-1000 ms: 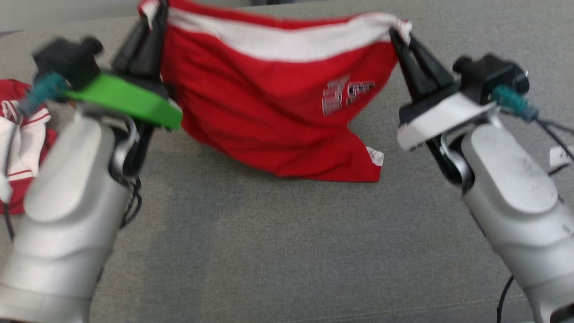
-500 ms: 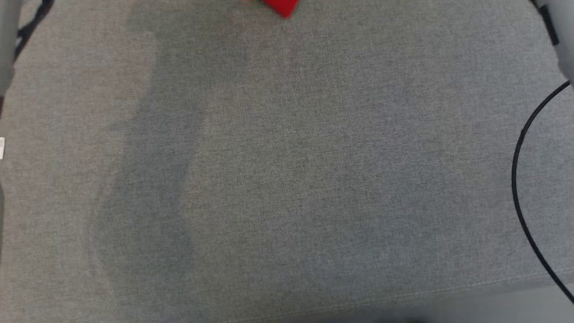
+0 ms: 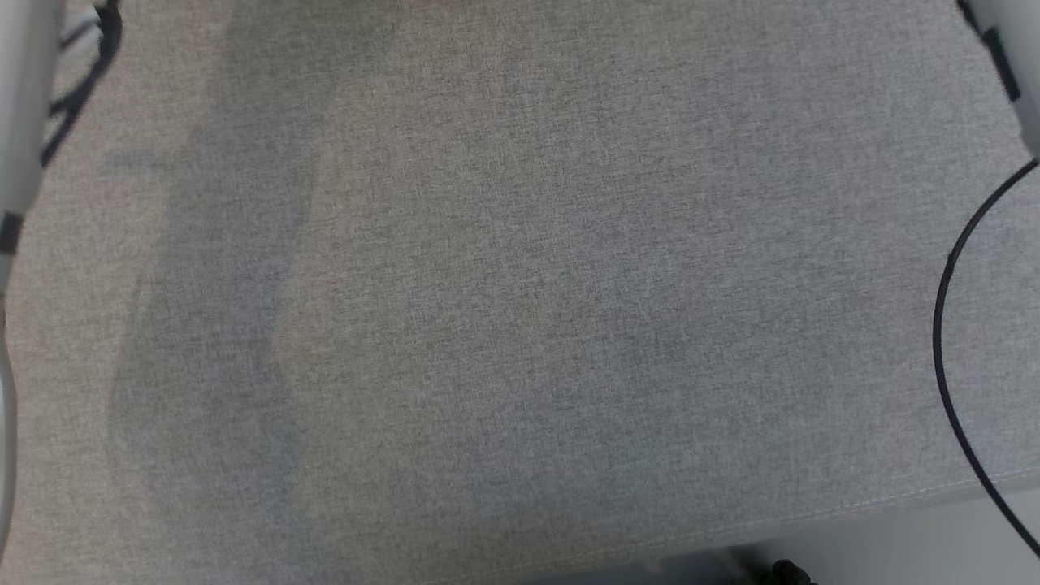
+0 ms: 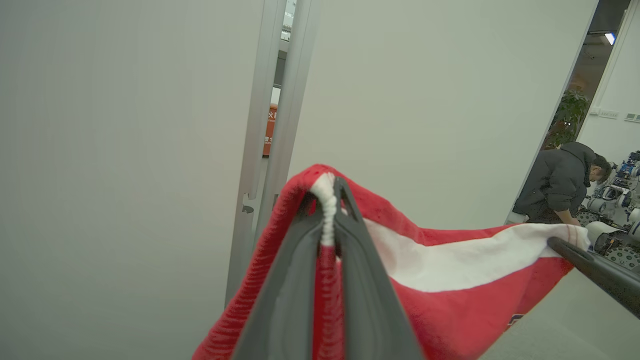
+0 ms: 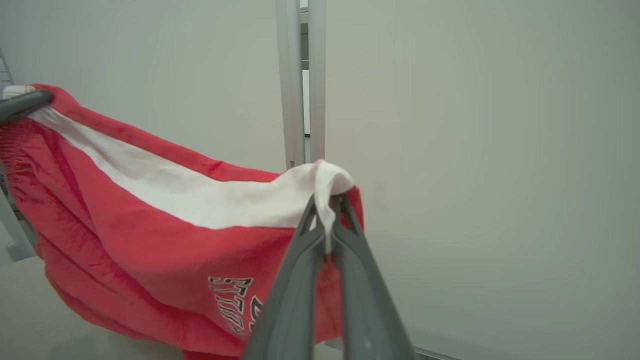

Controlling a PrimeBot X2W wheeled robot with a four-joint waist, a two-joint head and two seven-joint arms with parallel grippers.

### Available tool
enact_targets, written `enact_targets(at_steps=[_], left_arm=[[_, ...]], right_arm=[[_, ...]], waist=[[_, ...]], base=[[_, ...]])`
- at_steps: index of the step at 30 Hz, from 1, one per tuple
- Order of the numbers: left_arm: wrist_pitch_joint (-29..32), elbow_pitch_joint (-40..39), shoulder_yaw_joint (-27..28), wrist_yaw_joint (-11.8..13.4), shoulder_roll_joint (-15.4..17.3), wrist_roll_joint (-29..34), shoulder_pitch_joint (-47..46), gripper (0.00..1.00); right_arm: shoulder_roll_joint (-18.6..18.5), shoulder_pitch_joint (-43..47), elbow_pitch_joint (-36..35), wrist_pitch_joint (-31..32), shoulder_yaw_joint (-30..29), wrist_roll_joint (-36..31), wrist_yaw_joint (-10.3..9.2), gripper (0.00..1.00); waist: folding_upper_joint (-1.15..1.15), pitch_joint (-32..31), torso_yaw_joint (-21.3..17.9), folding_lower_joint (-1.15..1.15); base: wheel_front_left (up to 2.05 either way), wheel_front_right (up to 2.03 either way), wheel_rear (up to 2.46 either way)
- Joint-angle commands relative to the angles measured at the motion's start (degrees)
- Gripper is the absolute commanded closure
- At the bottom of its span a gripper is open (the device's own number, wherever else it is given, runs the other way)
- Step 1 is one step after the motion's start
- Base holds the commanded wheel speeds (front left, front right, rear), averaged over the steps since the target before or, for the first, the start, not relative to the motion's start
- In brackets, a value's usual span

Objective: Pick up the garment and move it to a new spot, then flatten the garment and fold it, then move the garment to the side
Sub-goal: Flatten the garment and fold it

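Note:
The garment (image 4: 450, 265) is red with a broad white band and printed lettering (image 5: 232, 300). It hangs stretched in the air between my two grippers. In the left wrist view my left gripper (image 4: 330, 187) is shut on one end of its waistband, with the right gripper's dark finger (image 4: 592, 270) pinching the far end. In the right wrist view my right gripper (image 5: 327, 200) is shut on the white band's bunched corner, and the left gripper's finger (image 5: 22, 104) holds the other end at the left edge.
The head view looks down on the grey fabric surface (image 3: 520, 284), its front seam at the bottom. A black cable (image 3: 942, 341) curves at the right. Pale forearms (image 3: 20, 122) (image 3: 1011, 49) stand at both edges. Beyond the garment are white wall panels and a person (image 4: 560, 185) bending over.
My arms have moved forward, so the garment and both grippers have left the head camera's picture. The red corner seen at the top half a second ago is gone.

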Motion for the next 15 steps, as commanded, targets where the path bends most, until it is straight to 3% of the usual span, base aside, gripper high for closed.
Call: enact_targets(at_steps=[1,6,15], left_arm=[[-0.5,-1.1,0.0,-0.2,1.5,-0.3,3.5,1.00],[-0.4,-7.3,4.3,-0.2,1.8,2.2,19.5,1.00],[-0.4,-19.2,13.8,-0.1,-3.6,11.9,50.3,1.00]], right_arm=[[-0.9,3.1,-1.8,-0.3,-1.5,0.0,0.01,1.00],[-1.8,17.7,-8.8,-0.3,-4.5,-1.2,0.01,1.00],[-4.1,45.7,-21.5,-0.3,-10.5,-3.5,0.01,1.00]], waist=[[0.00,-1.3,-0.3,-0.01],[0.00,-4.5,-0.6,-0.01],[0.00,-11.1,0.7,-0.01]], base=[[0.00,0.00,0.00],[0.00,0.00,0.00],[0.00,0.00,0.00]])
